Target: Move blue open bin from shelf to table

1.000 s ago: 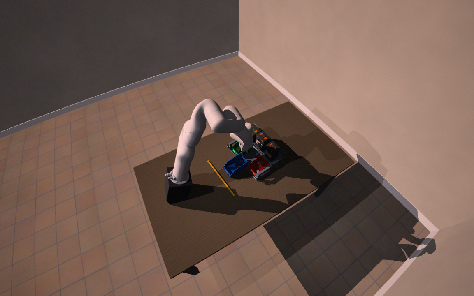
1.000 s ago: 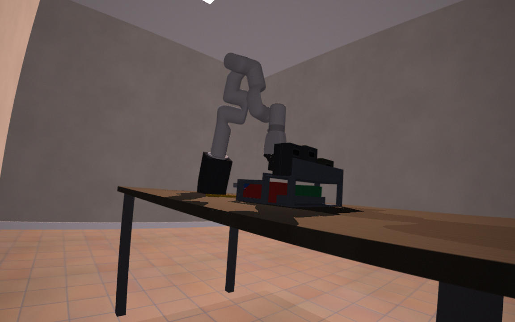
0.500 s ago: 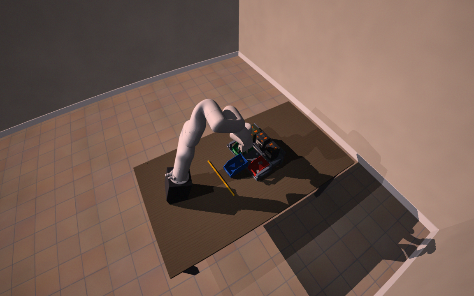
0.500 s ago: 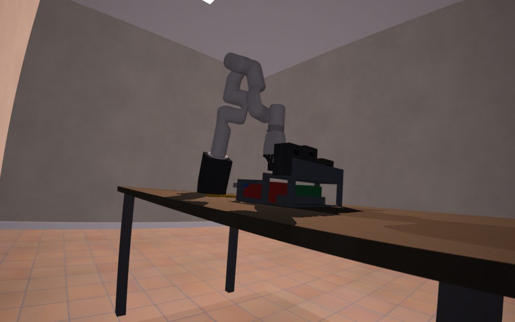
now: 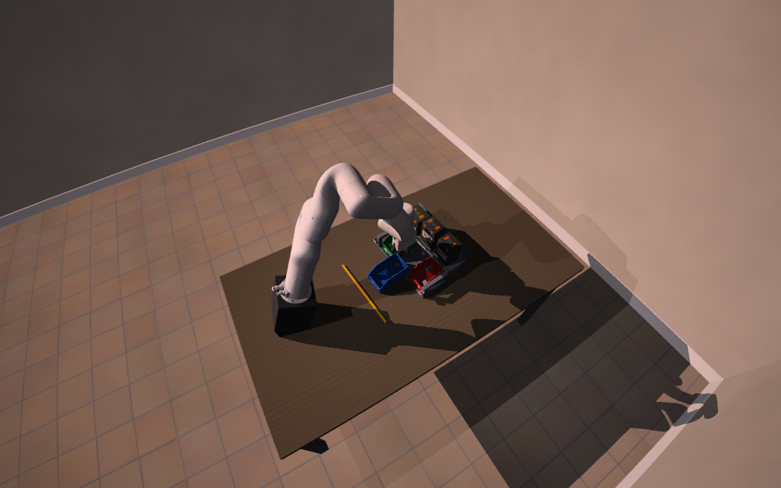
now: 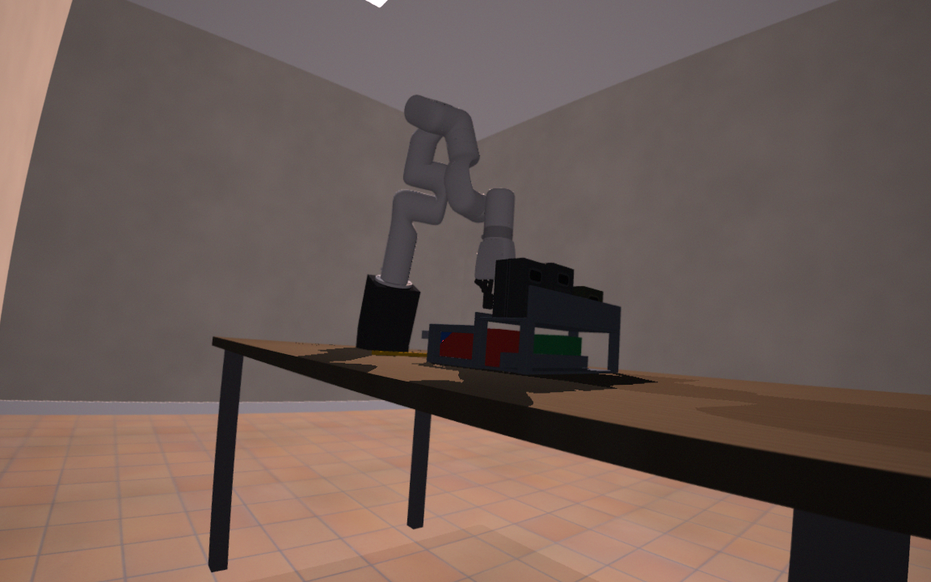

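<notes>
The blue open bin (image 5: 388, 272) sits in front of the shelf (image 5: 424, 257), pulled out toward the arm's side, with a small part visible inside it. I cannot tell whether its rear still rests on the shelf's edge. In the side view only a sliver of the blue bin (image 6: 444, 336) shows. My gripper (image 6: 484, 286) hangs above the lower tier, beside the black upper bins and up and behind the blue bin. Its fingers are partly apart and hold nothing. In the overhead view the gripper (image 5: 402, 245) is mostly hidden under the wrist.
A red bin (image 5: 428, 272) and a green bin (image 5: 388, 244) stand on the lower tier. Three black bins with orange parts (image 5: 436, 230) stand on the upper tier. A thin yellow bar (image 5: 363, 293) lies on the table between the arm's base (image 5: 293, 309) and the blue bin.
</notes>
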Robot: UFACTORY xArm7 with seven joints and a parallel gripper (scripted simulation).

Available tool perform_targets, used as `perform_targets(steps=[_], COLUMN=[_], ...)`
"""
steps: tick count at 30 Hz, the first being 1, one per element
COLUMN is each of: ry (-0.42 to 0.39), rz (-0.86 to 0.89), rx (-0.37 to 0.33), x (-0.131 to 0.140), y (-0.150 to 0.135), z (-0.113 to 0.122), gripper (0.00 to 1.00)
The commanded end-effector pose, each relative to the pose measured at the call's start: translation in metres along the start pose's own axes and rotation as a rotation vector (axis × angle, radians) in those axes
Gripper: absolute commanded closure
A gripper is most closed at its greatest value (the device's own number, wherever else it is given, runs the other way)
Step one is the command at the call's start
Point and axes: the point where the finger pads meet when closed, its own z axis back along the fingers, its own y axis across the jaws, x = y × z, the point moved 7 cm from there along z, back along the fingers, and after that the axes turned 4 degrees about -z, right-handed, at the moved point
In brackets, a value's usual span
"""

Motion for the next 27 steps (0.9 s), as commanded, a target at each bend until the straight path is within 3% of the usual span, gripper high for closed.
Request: perform_targets(steps=[1,27], ry=[0.0,0.0], rz=[0.0,0.0], rx=[0.003,0.003], x=[0.0,0.0], y=[0.0,-0.001], z=[0.001,-0.01], gripper=[0.67,0.67])
